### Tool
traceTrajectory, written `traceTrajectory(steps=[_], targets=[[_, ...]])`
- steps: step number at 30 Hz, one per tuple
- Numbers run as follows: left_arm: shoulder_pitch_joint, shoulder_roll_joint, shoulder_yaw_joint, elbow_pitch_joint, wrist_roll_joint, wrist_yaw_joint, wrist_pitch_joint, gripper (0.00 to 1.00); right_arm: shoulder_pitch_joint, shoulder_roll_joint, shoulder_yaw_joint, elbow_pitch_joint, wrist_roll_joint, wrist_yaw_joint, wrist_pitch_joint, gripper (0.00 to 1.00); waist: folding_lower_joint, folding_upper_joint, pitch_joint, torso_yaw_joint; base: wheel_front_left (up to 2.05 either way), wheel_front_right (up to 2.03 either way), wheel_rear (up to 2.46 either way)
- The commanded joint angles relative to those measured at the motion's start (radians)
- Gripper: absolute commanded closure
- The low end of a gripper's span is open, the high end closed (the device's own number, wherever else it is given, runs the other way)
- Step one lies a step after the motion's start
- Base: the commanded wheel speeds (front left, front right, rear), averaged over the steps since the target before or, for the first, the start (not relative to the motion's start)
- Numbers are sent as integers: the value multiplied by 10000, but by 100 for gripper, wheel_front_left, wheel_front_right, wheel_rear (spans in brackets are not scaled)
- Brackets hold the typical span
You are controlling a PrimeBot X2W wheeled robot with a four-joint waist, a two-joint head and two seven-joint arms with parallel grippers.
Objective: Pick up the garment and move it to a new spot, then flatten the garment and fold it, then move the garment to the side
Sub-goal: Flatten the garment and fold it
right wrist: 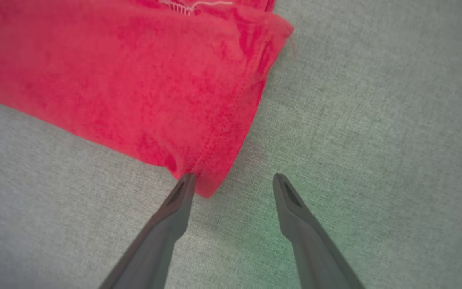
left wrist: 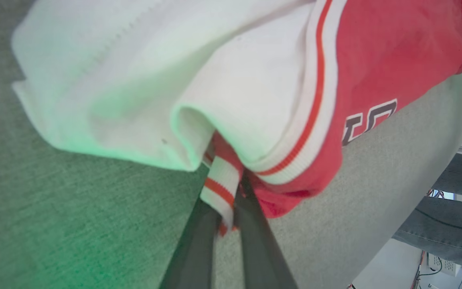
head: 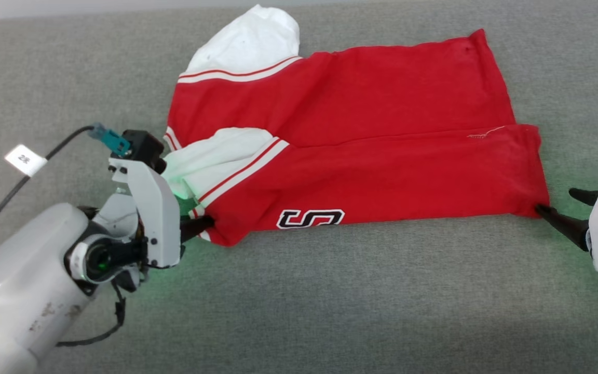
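The garment [head: 361, 130] lies folded lengthwise on the grey surface, red with white sleeves toward my left and part of a black, white-outlined number along its near edge. My left gripper [head: 203, 224] is at its near left corner. In the left wrist view that gripper [left wrist: 231, 188] is shut on the red-and-white striped trim [left wrist: 223, 180] of the garment [left wrist: 255, 80]. My right gripper [head: 556, 201] stands open at the near right corner. In the right wrist view one of its fingertips [right wrist: 187, 180] touches the hem of the garment [right wrist: 134, 80], and the gripper [right wrist: 234, 176] holds nothing.
The grey fabric surface [head: 330, 311] stretches wide in front of the garment and to both sides. A black cable with a white tag [head: 25, 159] runs at the far left. A person's legs in jeans [left wrist: 447, 208] stand beyond the surface's edge.
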State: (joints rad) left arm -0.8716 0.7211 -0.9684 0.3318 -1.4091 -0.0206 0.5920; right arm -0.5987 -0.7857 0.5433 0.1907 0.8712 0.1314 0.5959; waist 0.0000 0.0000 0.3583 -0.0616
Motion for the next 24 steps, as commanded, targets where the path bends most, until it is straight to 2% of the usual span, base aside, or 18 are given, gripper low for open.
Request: traceTrajectory(steps=[1,4,10,12,13,14,18,24], targets=[[257,-191,-120,-23,83,-57,-58,100,-217,45,17,70,-37,-16,406,0,0,0,30,95,0,0,0],[280,-330,-121,16,145,-126,-255,100,-419,343,-78,371,-1,-16,1112,0,0,0,95,210,0,0,0],[226,-627,-75,197,252,-279,-621,100,-579,962,-208,996,-180,-16,1835,0,0,0,176,413,0,0,0],[234,-695,-91,265,297,-338,-696,100,-529,1043,-225,1116,-268,-16,1923,63,0,0,154,473,0,0,0],[259,-739,-101,292,311,-372,-759,100,-483,1080,-250,1112,-238,-16,1912,79,0,0,125,501,0,0,0],[293,-745,-96,319,341,-409,-818,100,-424,1109,-310,1119,-201,-16,1837,100,0,0,91,521,0,0,0],[501,-660,-61,343,438,-569,-1207,100,-128,1071,-632,1030,-148,-16,1480,100,0,0,-145,607,0,0,0],[1100,-151,-7,-210,565,-606,-1803,100,812,761,-1014,351,-8,-16,1026,100,0,0,-507,670,0,0,0]])
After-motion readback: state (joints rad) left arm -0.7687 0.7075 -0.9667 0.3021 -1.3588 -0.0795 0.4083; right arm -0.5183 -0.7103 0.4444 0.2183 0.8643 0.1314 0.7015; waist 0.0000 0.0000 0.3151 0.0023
